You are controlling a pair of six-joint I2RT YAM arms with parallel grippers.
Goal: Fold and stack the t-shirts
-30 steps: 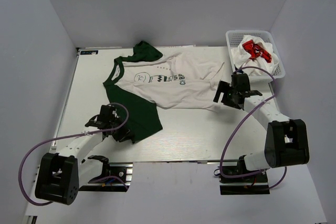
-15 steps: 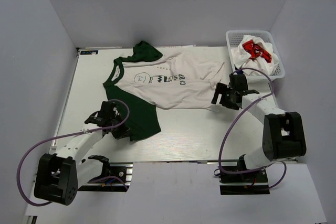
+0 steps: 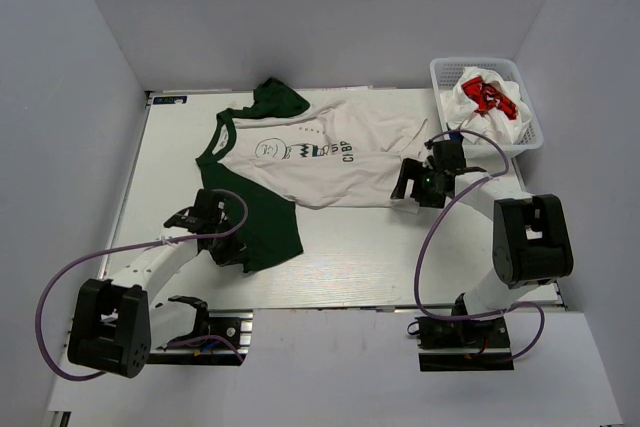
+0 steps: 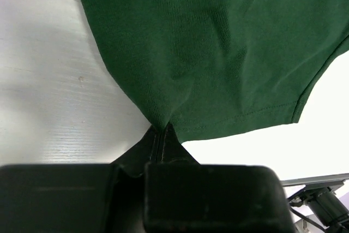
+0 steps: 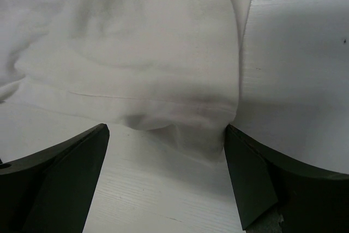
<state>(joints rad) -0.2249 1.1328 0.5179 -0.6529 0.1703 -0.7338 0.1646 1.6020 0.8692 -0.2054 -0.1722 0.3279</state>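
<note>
A white t-shirt with dark green sleeves and collar and a black line drawing (image 3: 320, 157) lies spread on the table. My left gripper (image 3: 228, 245) is shut on the near green sleeve (image 4: 218, 53), pinching a fold of it at the hem. My right gripper (image 3: 412, 185) is open at the shirt's bottom hem (image 5: 163, 107), with the white cloth edge lying between its fingers (image 5: 60, 178). A white t-shirt with red print (image 3: 487, 97) lies crumpled in the basket.
A white mesh basket (image 3: 527, 129) stands at the back right, just beyond my right arm. The bare white table (image 3: 400, 247) runs along the near side. Grey walls close in on both sides.
My right gripper has moved left toward the shirt's hem and now straddles it. My left gripper has shifted slightly, pulling the green sleeve with it.
</note>
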